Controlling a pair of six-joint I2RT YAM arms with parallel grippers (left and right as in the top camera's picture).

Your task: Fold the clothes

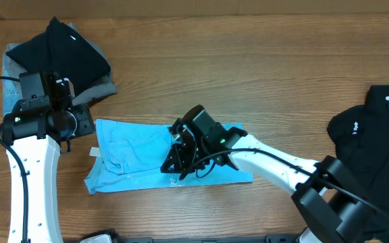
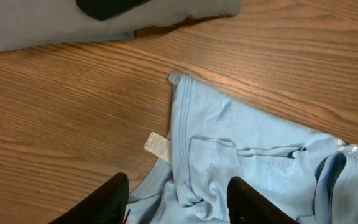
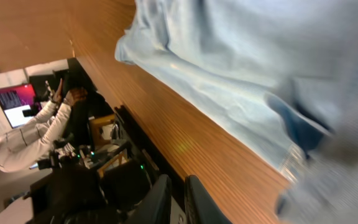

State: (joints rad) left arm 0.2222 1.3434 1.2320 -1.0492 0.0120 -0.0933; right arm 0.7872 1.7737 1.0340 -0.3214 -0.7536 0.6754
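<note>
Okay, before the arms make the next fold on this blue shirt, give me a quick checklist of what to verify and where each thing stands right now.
1. Shirt lying flat: not ok, it is rumpled in the middle.
2. Left gripper open: ok, its fingers stand apart over the shirt's edge near the tag.
3. Right gripper gripping cloth: cannot tell. It is raised above the shirt and its fingers are nearly together, but no cloth shows between them.
4. Shirt apart from the far-left pile: ok, bare wood lies between them.
5. Shirt apart from the right-hand pile: ok, well apart.
</note>
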